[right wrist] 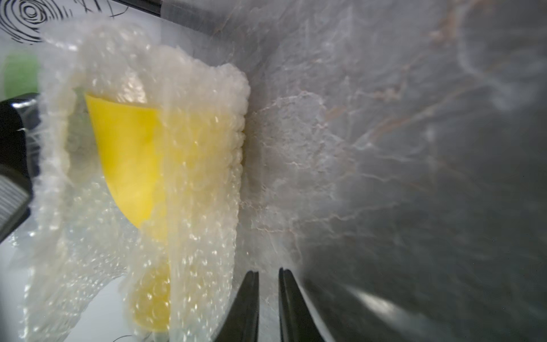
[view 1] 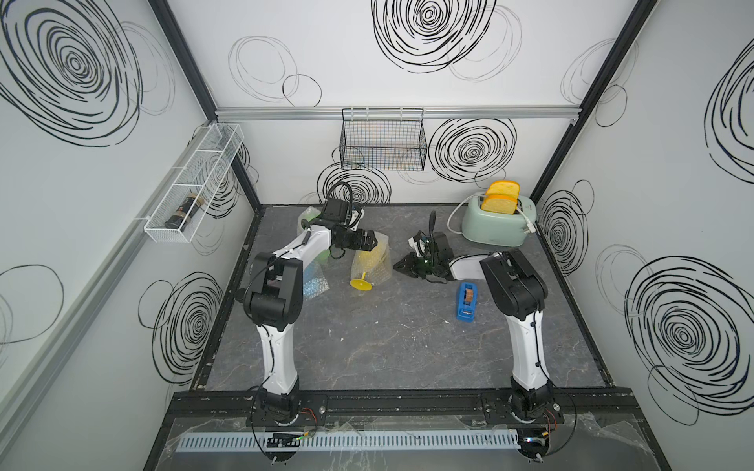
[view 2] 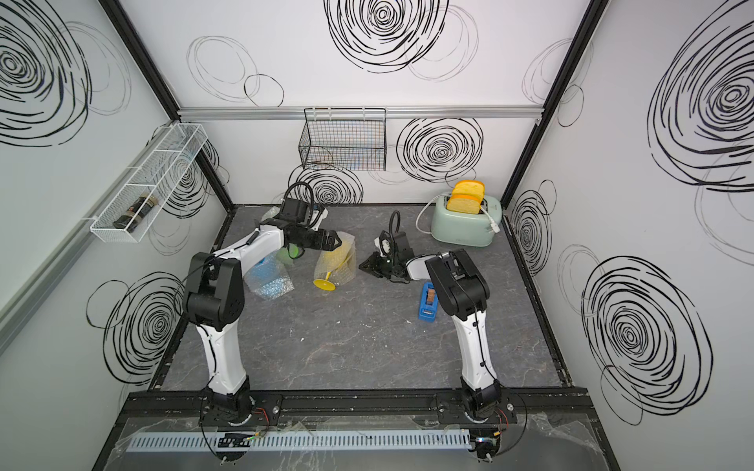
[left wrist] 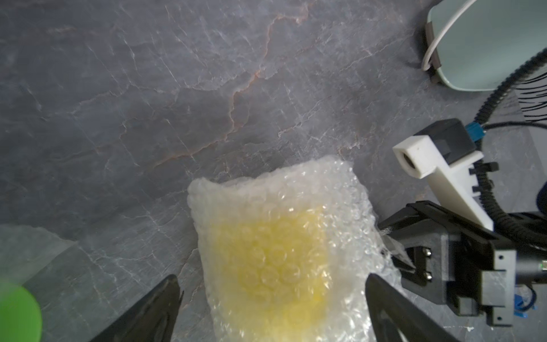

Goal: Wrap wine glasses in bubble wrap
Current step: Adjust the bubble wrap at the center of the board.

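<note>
Jaws: left gripper [left wrist: 273,278] spread wide above item; right gripper [right wrist: 268,271] nearly closed, empty. Item: yellow goblet [right wrist: 124,154], far centre-left, lying in loose bubble wrap [left wrist: 266,192]. Likely light, stiff; film slippery. Hold by bare stem.

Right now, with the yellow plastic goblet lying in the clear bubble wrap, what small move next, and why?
Probably close the left gripper on the yellow plastic goblet through the clear bubble wrap: its jaws stand open either side of it, and the wrap gapes loose.
</note>
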`<state>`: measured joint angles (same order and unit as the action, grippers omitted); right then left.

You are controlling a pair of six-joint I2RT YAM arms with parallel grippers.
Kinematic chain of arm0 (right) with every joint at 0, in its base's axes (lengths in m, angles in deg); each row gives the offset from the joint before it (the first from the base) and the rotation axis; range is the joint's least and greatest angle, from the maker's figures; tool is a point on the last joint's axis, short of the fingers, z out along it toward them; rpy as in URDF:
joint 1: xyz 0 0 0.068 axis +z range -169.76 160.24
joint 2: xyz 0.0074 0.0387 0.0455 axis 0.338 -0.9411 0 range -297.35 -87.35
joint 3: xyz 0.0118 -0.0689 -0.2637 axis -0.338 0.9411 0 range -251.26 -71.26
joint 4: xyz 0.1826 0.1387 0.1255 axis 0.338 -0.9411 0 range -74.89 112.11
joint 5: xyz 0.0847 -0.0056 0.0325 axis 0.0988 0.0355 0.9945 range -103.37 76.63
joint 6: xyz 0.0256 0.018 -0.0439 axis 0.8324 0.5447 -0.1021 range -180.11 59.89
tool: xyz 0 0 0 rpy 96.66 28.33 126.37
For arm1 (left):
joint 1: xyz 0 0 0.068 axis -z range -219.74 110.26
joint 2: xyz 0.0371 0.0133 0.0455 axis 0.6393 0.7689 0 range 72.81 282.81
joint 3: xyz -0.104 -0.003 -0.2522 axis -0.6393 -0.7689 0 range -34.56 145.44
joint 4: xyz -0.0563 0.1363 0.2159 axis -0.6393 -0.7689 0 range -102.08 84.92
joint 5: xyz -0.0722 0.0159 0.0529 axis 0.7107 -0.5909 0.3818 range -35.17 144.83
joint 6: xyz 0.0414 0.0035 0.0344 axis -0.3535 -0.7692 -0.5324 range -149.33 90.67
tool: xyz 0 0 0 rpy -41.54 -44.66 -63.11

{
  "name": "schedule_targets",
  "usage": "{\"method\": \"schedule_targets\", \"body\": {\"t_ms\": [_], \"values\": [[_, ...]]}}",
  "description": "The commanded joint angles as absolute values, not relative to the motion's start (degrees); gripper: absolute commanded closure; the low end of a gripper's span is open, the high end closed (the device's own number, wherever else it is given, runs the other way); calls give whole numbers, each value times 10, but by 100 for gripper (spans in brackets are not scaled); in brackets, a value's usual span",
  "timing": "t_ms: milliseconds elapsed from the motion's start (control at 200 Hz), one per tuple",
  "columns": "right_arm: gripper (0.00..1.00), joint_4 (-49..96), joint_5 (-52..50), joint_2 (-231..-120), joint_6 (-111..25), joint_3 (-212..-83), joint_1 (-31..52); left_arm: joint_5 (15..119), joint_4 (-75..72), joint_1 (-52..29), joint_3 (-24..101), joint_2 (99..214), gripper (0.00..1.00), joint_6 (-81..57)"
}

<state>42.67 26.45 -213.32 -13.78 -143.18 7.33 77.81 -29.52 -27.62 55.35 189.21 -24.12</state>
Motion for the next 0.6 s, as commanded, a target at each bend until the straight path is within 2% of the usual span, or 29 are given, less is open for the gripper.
{"method": "schedule_targets", "body": {"t_ms": [0, 200, 595], "values": [[82, 511, 292, -2135, -109, -1454, 86, 801, -296, -266, 562, 1890, 0, -237], [82, 531, 292, -2137, -102, -1454, 96, 807, -285, -262, 535, 1889, 1, -234], [82, 539, 289, -2156, -92, -1473, 109, 793, -296, -261, 550, 1916, 10, -228]]}}
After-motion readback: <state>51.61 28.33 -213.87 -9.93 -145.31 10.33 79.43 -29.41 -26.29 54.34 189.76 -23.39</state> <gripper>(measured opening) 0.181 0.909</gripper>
